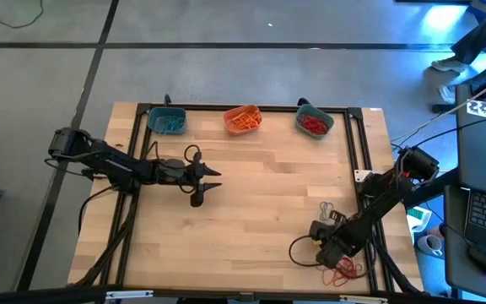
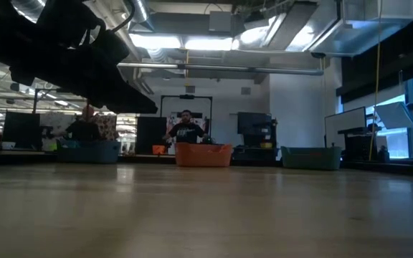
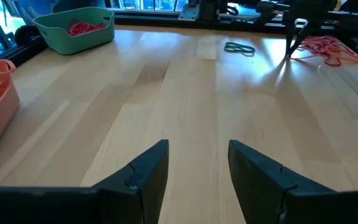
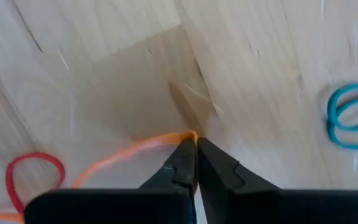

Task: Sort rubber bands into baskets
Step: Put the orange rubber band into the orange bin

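Orange band [image 4: 129, 151]: lying on the table near its front right corner, one end being pinched.
Right gripper [image 4: 196, 146]: pressing down on the wood, fingers clenching the orange band.
Loose bands [image 1: 344, 270]: lying beside it.
Baskets [image 1: 243, 119]: sitting along the far edge.
Left gripper [image 3: 197, 163]: hovering mid-table, fingers spread, holding nothing.

The right gripper [image 4: 196, 144] sits low at the table's five o'clock corner, tips pressed down, fingers pinched together. The left gripper [image 1: 213, 180] hovers at nine o'clock, pointing toward three, fingers [image 3: 143, 174] spread apart.
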